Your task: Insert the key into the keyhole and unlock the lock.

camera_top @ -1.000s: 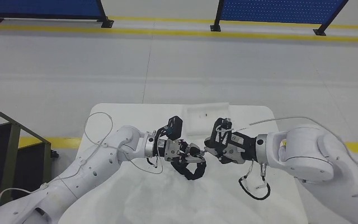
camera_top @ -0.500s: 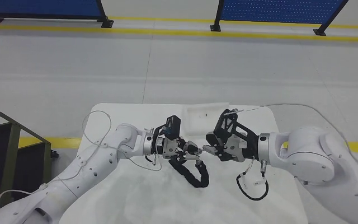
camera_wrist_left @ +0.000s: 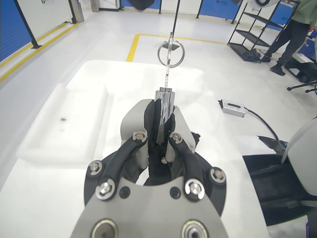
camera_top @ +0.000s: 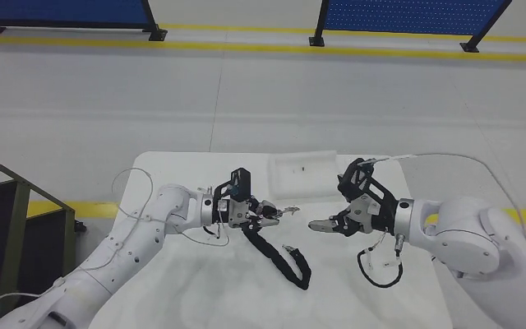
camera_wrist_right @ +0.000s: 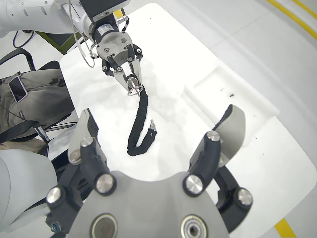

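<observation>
The left gripper (camera_wrist_left: 162, 116) is gripping the lock (camera_wrist_left: 165, 101) above the table (camera_top: 197, 271), its fingers (camera_wrist_left: 149, 115) covering the lock's lower half and the key (camera_wrist_left: 168, 60) tip sitting hidden in the keyhole (camera_wrist_left: 166, 89), while the right gripper (camera_wrist_right: 158, 113), right at the key a second ago, is now hanging well apart with fingers spread.

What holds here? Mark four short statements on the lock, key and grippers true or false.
1. The left gripper is shut on the lock. True.
2. The right gripper grips the key. False: it is open, holds nothing and is apart from the key.
3. The key sits in the lock's keyhole, with a ring on its head. True.
4. The cable's free end is plugged into the lock. False: it is out of the lock, down near the table.
</observation>
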### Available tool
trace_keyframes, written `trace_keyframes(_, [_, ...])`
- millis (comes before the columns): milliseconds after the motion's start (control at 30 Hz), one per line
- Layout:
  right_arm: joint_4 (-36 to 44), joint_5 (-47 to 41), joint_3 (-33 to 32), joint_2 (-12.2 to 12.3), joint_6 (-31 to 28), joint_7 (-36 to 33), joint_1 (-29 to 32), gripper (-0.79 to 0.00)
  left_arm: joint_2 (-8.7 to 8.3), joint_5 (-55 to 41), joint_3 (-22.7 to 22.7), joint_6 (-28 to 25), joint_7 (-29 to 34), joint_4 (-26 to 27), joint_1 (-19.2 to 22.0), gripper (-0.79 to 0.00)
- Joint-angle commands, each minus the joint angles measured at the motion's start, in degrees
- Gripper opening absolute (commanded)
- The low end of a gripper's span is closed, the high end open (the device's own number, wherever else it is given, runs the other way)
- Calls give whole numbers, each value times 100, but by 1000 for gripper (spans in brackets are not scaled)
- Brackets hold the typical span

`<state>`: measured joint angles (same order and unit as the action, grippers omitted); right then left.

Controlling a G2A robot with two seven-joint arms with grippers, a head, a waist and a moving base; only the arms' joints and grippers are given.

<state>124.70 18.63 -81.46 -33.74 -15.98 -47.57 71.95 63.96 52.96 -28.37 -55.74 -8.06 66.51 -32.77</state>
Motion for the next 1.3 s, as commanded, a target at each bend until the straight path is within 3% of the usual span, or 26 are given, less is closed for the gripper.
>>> trace_keyframes(0, [23,80,-122,3,-118,95,143,0,15,81,-13,125,134,-132,-60,-785])
trace_keyframes(200, [-44,392,-165,-30,-648,551,284,0,140,197,29,206,392,-513,-66,-785])
trace_keyframes(233, [-74,450,-121,-40,-733,613,264,0,172,216,50,205,427,-582,-56,-529])
trace_keyframes(267, [-113,502,-71,-52,-816,670,232,0,205,246,75,197,478,-655,-33,-357])
trace_keyframes(300, [-167,547,-14,-65,-889,733,187,0,244,301,120,182,596,-737,4,0])
trace_keyframes(533, [-666,671,449,-184,-1257,1024,-336,0,551,314,243,-65,633,-1258,329,0])
trace_keyframes(700, [-1110,818,825,-304,-1680,1296,-948,0,629,121,239,-226,296,-1518,719,0])
trace_keyframes(1033, [-2370,679,1942,-702,-2194,1134,-2873,0,285,-486,939,-226,-324,-1698,2054,0])
trace_keyframes(1267, [-3533,-23,2734,-1063,-2708,731,-4250,0,3,-1181,1634,-226,-446,-1724,3009,0])
